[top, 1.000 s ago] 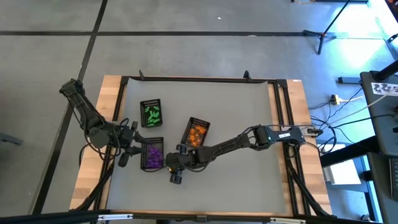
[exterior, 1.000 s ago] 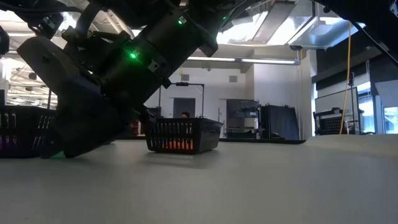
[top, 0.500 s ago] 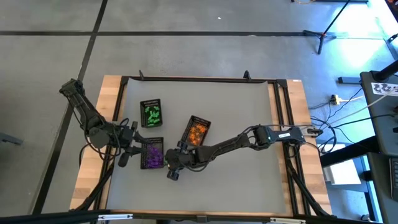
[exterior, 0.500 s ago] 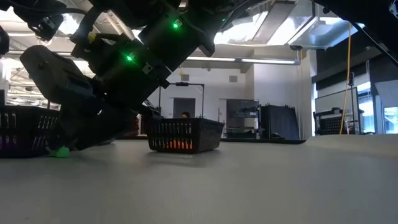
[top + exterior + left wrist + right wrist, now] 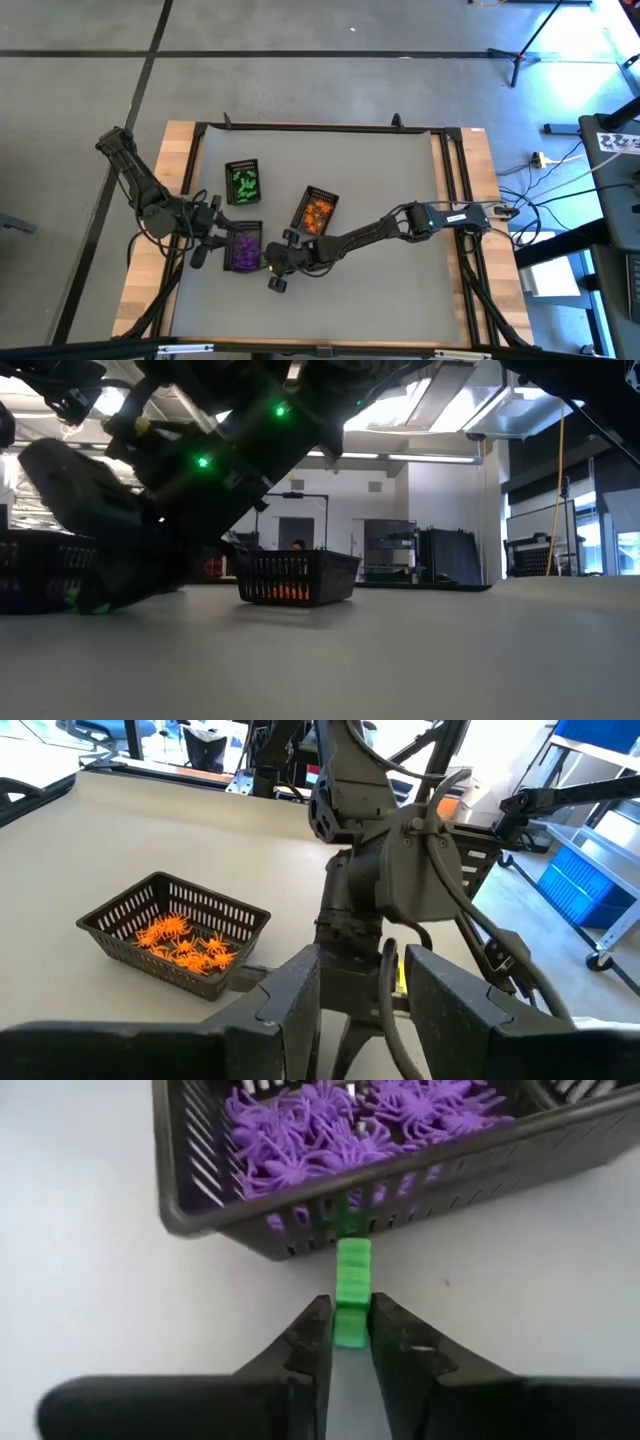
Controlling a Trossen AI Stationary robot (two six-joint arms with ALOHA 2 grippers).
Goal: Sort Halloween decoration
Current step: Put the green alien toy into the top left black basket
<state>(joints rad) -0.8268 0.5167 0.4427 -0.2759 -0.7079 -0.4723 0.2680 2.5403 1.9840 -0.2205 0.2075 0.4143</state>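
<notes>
A small green trinket [image 5: 351, 1275] sits between the fingertips of my right gripper [image 5: 349, 1322], close against the outer wall of the black basket of purple spiders [image 5: 350, 1140]. In the high view my right gripper [image 5: 269, 269] reaches in from the right, at the near right corner of that purple basket [image 5: 244, 249]. My left gripper [image 5: 208, 241] waits open at the purple basket's left side; I cannot tell whether it touches it. The green trinkets' basket [image 5: 243, 183] and the orange spiders' basket [image 5: 316, 212] stand farther back. My right gripper pinches the green trinket by its near end [image 5: 349, 1332] between the two fingertips [image 5: 318, 1332]. The fingers come low and slanting along the table toward the purple basket. The trinket's far end [image 5: 352, 1252] points at the basket's slotted wall, just above or on the table.
The orange basket [image 5: 176, 935] stands just beyond my right arm's wrist [image 5: 385, 870] as seen from the left wrist. Open grey tabletop [image 5: 400, 290] lies to the right and near side. A black frame [image 5: 440, 170] borders the mat.
My right gripper has slid a little toward the table's left, closer to the purple basket, staying low, and has closed on the green trinket. The baskets and my left arm have stayed where they were.
</notes>
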